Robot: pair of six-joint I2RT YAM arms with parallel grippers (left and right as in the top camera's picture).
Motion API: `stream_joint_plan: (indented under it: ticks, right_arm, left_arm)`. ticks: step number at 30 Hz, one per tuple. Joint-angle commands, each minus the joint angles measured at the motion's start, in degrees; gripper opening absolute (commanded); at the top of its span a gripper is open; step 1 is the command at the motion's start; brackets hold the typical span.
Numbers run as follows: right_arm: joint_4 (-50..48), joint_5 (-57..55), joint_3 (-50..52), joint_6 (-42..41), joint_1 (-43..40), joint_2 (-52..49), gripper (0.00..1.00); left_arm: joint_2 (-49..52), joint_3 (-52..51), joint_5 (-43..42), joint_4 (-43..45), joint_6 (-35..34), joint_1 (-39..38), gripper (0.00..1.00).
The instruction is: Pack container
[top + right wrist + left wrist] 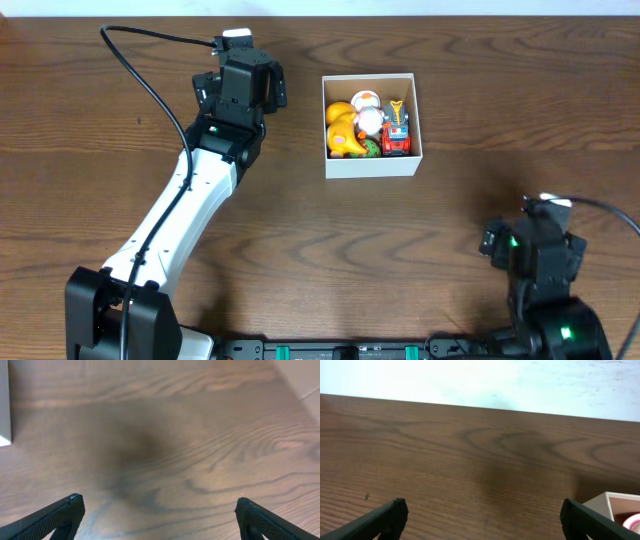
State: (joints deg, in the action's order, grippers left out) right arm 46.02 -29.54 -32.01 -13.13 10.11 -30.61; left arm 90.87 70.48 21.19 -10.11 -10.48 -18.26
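The container (372, 166) is a small square box with white walls, at the table's upper middle. It holds several toys: a yellow one (342, 128), a white round one (368, 118) and a red truck (396, 133). My left gripper (250, 52) is left of the box, over bare wood, open and empty. Its fingertips (481, 512) are wide apart, and the box's corner (612, 504) shows at the lower right of the left wrist view. My right gripper (535, 215) is at the lower right, far from the box, open and empty (159, 510) over bare table.
The brown wooden table (480, 100) ends at a pale far edge (480, 380). A black cable (150, 85) loops from the left arm. A white edge (4, 405) shows at the left of the right wrist view.
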Motion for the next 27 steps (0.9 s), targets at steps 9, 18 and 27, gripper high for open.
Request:
stream_joint_plan:
  ticks: [9, 18, 27]
  right_arm:
    - [-17.25, 2.8, 8.07, 1.6, 0.55, 12.33, 0.99]
    - [-42.45, 16.31, 25.9, 0.92, -3.3, 25.44, 0.99]
    - [-42.99, 18.16, 31.71, -2.99, -5.99, 30.29, 0.99]
  left_arm:
    - [-0.28, 0.79, 0.55, -0.09, 0.28, 0.13, 0.98]
    - [-0.28, 0.79, 0.55, -0.09, 0.28, 0.13, 0.98]
    - [-0.28, 0.79, 0.55, -0.09, 0.28, 0.13, 0.98]
